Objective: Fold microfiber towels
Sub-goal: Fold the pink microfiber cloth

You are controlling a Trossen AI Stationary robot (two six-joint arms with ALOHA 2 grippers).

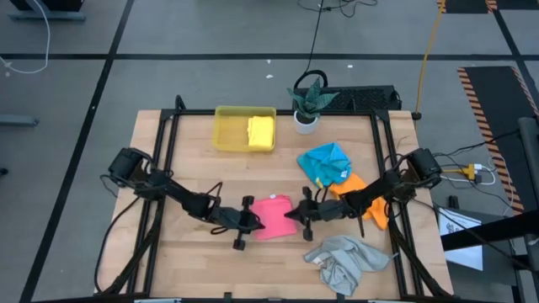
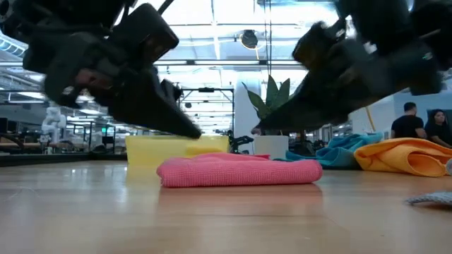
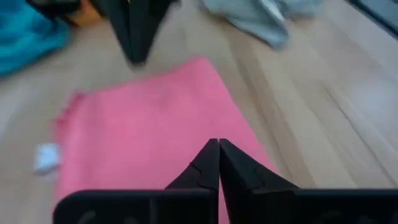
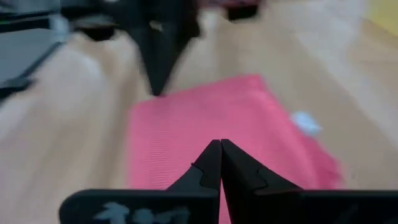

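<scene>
So the small soft pink microfiber towel (image 1: 272, 217) lies folded mid-table between my left gripper (image 1: 250, 222) and right gripper (image 1: 296, 216), both pinched closed, empty. I'd press evenly, flattening without dragging.

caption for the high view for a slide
Both shut grippers, left and right, flank the pink towel on the table.

Left pincer (image 1: 255, 220) closed, right pincer (image 1: 292, 215) closed, tips facing, low
</scene>
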